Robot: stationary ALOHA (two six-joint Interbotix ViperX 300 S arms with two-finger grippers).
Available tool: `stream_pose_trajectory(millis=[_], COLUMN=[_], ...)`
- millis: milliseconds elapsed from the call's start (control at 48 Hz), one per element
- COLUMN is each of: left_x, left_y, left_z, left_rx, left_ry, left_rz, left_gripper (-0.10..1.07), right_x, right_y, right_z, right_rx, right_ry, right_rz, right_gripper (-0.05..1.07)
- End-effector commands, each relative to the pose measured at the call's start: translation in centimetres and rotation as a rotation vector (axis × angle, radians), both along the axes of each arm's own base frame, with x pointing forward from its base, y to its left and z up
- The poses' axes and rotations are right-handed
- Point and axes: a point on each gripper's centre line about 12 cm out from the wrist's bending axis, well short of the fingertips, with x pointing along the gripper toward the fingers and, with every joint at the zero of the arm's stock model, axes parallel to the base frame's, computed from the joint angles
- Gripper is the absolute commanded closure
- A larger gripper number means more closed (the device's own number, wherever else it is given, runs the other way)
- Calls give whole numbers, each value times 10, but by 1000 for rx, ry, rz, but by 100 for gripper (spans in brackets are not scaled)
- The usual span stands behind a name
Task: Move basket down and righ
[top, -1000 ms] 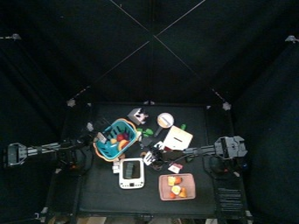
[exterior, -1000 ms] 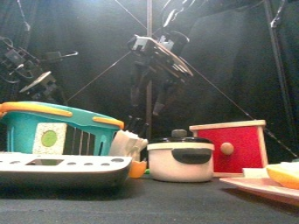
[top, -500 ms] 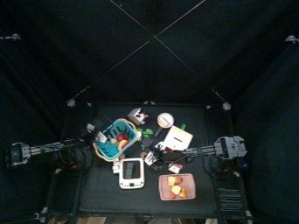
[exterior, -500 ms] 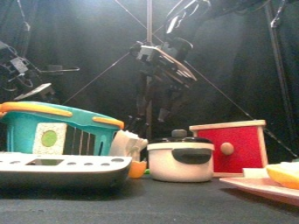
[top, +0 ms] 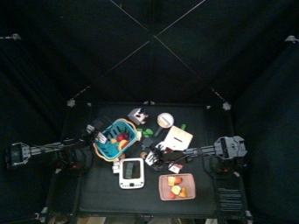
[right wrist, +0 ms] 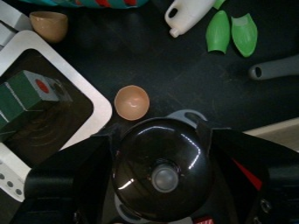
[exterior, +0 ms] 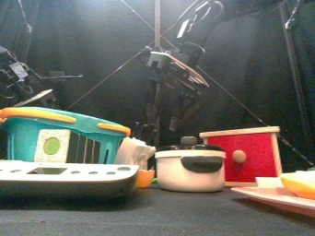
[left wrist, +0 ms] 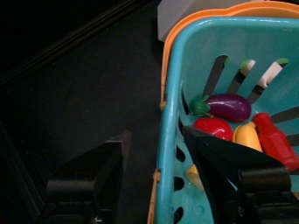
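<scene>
Near the front edge of the bench (top: 100, 203) lies a white device (top: 131, 173). Behind it, left of middle, sits the basket (top: 114, 139) (red, purple and orange items inside). The left gripper (left wrist: 156, 166) has its 2 fingers apart astride the basket's rim. The right gripper (right wrist: 163, 157) hangs over a black-lidded pot (right wrist: 163, 166), fingers spread.

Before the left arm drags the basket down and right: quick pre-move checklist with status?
1. Left gripper straddles the basket wall, one jaw inside, one outside: ok.
2. Jaws closed on the wall: not ok, open.
3. Toy food sits low inside the basket: ok.
4. Path down-right free: not ok, white device lies there.
5. Right gripper away from the basket, over the black-lidded pot: ok.
</scene>
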Motion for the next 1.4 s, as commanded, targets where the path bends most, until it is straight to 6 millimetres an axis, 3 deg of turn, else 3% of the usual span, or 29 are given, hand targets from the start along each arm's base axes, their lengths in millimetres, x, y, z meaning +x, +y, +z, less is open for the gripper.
stream_pose_trajectory(millis=[0, 604, 958, 1375], left_x=[2, 6, 8, 8], left_y=[4, 6, 14, 21], left_z=[5, 0, -4, 2], left_rx=[4, -33, -48, -52], left_ry=[-16, -28, -5, -27], left_rz=[15, 11, 43, 88], left_gripper=[11, 12, 38, 39], right_x=[0, -3, -6, -8], right_y=[-2, -5, -6, -7], right_z=[13, 6, 4, 1], right_rx=[-3, -5, -10, -13], right_ry=[-29, -4, 17, 32], right_rz=[-4, -13, -24, -25], right_gripper=[3, 3, 3, 3])
